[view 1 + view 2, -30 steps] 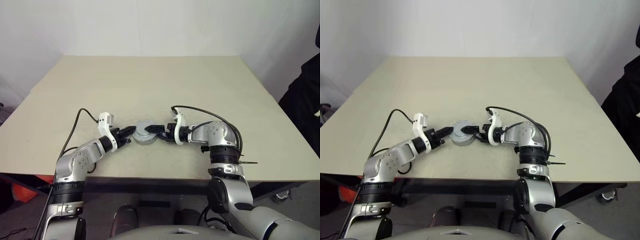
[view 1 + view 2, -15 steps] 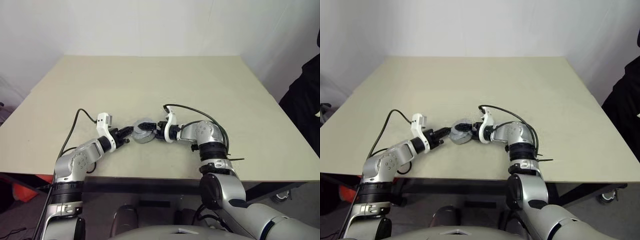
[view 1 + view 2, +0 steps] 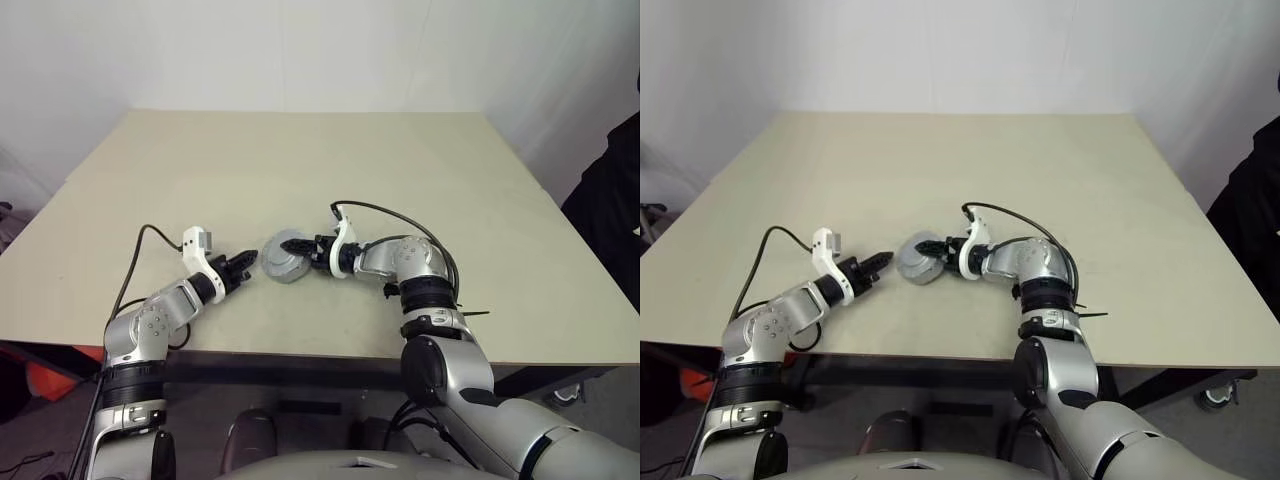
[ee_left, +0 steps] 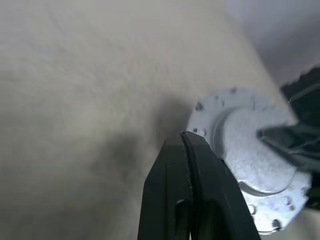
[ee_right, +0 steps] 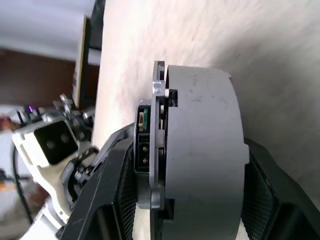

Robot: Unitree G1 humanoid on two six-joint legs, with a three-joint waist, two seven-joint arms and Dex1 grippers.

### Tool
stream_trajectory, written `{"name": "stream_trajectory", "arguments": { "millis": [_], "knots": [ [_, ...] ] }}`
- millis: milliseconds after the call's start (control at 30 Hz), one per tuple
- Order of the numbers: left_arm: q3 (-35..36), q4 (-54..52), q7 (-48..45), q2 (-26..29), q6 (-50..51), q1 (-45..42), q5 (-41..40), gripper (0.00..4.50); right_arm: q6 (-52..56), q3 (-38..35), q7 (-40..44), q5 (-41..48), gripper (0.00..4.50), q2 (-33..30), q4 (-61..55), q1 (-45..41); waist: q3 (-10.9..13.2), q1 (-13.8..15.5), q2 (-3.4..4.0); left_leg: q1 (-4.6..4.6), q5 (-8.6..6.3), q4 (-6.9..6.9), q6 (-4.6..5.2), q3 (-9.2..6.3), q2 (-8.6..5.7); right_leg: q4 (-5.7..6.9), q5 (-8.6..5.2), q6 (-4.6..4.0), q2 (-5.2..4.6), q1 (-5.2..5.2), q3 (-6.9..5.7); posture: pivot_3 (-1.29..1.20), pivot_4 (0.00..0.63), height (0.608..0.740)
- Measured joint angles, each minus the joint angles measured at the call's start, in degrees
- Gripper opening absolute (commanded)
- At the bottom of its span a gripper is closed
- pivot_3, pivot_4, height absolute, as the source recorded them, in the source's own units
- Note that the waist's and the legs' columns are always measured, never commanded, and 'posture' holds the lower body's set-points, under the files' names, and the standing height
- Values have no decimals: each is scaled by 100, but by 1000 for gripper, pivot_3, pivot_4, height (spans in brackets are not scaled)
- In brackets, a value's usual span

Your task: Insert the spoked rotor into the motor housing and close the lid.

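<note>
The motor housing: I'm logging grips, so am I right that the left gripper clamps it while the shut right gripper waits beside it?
No, the sides are swapped. The right wrist view shows the right gripper clamping the motor housing; the left eye view shows the shut left gripper beside it.

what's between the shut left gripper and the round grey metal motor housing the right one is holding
Nothing visible. Only bare tan table lies between the shut left gripper and the round grey metal motor housing, which the right gripper clamps across its body, tilted on edge.

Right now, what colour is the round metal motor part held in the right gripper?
Plain grey metal; the round motor part shows best in the right wrist view, between the right gripper's black fingers.
</note>
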Motion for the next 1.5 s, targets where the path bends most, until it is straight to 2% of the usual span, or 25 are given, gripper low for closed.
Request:
{"name": "stream_trajectory", "arguments": {
  "millis": [167,300,400,633,767,1067,1500],
  "knots": [
    [625,-10,244,-343,9,-87,-658,0,-80,-669,-526,270,2241,-96,70,-221,2,-14,-3,-27,-1,1,2,0,-9,0,13,-22,3,-27,-3,0,0,740],
    [1258,27,567,-690,167,-185,-1675,0,35,-1061,-836,656,2241,-21,-8,-530,3,-39,-4,-75,-1,4,3,-2,-4,2,18,-32,19,-74,-5,0,0,740],
    [1478,24,672,-809,278,-188,-2307,624,151,-1195,-1039,977,2241,134,-148,-728,3,-25,-4,-90,-3,4,7,-4,-2,2,21,-28,24,-87,-6,0,0,740],
    [1592,-13,848,-980,282,16,-3105,3001,223,-1706,-1875,1777,2241,275,-291,-1182,13,-4,-14,-101,-6,20,12,-4,-3,2,20,-24,20,-87,-6,0,0,740],
    [1466,-66,1028,-1081,343,23,-3480,4355,277,-1703,-2118,2279,2241,317,-530,-1445,11,-3,-16,-90,-6,19,10,-5,-1,3,25,-12,21,-76,-8,0,0,740],
    [1305,-62,1413,-1092,494,-117,-4398,4355,609,-1360,-2363,2647,2241,318,-645,-1339,12,-2,-17,-99,-5,24,10,-7,-3,3,32,-2,22,-79,-8,0,0,740],
    [919,19,1671,-1113,148,-514,-4732,4355,895,-840,-2464,2975,2241,268,-1001,-913,12,0,-18,-106,-5,55,9,-10,-1,12,44,21,21,-75,-7,0,0,740]
  ]
}}
